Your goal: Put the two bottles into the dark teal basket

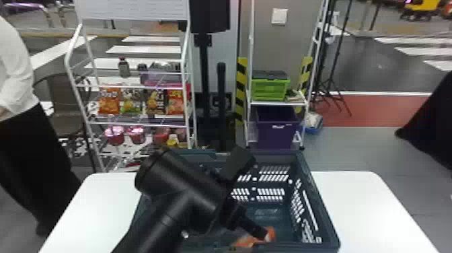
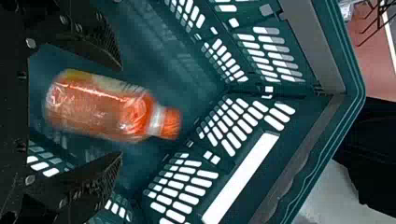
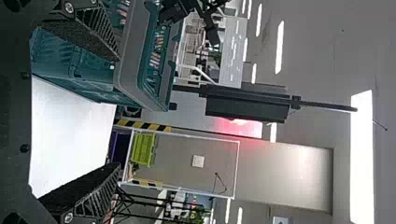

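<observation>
I have my left hand (image 2: pixel 121 111) down inside the dark teal, slotted plastic basket (image 2: pixel 351 70), its two black fingers spread wide and gripping nothing. The clear plastic bottle with orange contents and an orange cap (image 2: pixel 98 109) lies between those fingers, apart from both, its cap pointing out past the tips towards a slotted wall. I can't tell whether it has settled on the floor of the basket.

My main worry is backing out. If I swing sideways instead of drawing straight back, one finger could clip the bottle and roll it; if I close too early, I'd pinch it and carry it out again. Lifting at a slant might hook a finger in the slots or catch the rim, dragging the basket across the white desk (image 1: pixel 363 202). In the head view my own arm covers part of the basket, so I could misjudge that clearance.

My right hand (image 3: pixel 117 111) waits outside the basket, wide open and empty; drifting inwards, it could nudge the wall.
</observation>
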You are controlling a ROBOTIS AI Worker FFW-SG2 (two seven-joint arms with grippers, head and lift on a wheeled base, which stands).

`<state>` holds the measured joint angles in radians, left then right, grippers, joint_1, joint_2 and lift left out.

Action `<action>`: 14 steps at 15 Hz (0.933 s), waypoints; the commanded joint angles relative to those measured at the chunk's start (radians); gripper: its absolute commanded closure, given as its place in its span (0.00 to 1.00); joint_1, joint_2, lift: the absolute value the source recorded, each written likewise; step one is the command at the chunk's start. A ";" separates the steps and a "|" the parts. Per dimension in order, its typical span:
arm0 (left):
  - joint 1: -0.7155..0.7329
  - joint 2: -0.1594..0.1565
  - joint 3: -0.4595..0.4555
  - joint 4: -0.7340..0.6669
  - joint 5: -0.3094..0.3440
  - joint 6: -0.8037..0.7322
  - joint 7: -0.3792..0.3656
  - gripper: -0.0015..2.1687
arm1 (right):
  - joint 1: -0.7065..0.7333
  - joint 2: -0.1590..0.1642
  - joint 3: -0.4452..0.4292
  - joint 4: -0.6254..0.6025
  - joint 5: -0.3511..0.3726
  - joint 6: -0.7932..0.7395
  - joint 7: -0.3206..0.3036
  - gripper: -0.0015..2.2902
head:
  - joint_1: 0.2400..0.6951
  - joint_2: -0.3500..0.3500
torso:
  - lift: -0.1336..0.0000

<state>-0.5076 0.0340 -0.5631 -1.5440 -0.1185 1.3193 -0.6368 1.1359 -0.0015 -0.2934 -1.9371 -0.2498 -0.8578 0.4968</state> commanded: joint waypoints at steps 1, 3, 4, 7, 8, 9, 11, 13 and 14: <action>-0.002 0.009 0.025 -0.013 0.014 -0.001 0.006 0.00 | -0.007 0.002 0.000 0.004 0.000 0.007 -0.001 0.04 | 0.57 0.50 | 1.00; 0.009 0.030 0.060 -0.081 0.042 -0.001 0.035 0.00 | -0.007 0.002 -0.003 -0.009 0.000 0.010 -0.001 0.04 | 0.57 0.50 | 1.00; 0.031 0.049 0.083 -0.148 0.080 -0.010 0.072 0.00 | -0.007 0.002 -0.003 -0.017 0.000 0.013 -0.001 0.04 | 0.57 0.50 | 1.00; 0.167 0.090 0.223 -0.375 0.261 -0.059 0.223 0.01 | -0.002 0.002 -0.001 -0.065 0.015 0.050 -0.001 0.04 | 0.57 0.50 | 1.00; 0.238 0.101 0.267 -0.484 0.298 -0.065 0.293 0.01 | 0.005 0.002 0.000 -0.091 0.017 0.072 -0.001 0.04 | 0.57 0.50 | 1.00; 0.314 0.129 0.308 -0.591 0.326 -0.081 0.361 0.01 | 0.015 0.002 -0.001 -0.126 0.026 0.109 -0.001 0.04 | 0.57 0.50 | 1.00; 0.468 0.211 0.404 -0.739 0.396 -0.105 0.482 0.03 | 0.022 0.002 -0.009 -0.210 0.037 0.234 -0.003 0.04 | 0.57 0.50 | 1.00; 0.626 0.247 0.489 -0.852 0.416 -0.219 0.563 0.04 | 0.022 0.002 -0.009 -0.279 0.060 0.360 -0.003 0.04 | 0.57 0.50 | 1.00; 0.710 0.247 0.531 -0.909 0.421 -0.252 0.597 0.04 | 0.016 0.002 -0.007 -0.313 0.072 0.440 -0.003 0.04 | 0.57 0.50 | 1.00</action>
<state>0.0824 0.2703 -0.0938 -2.3711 0.2898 1.1305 -0.0617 1.1569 -0.0015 -0.3016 -2.2007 -0.1956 -0.5252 0.4939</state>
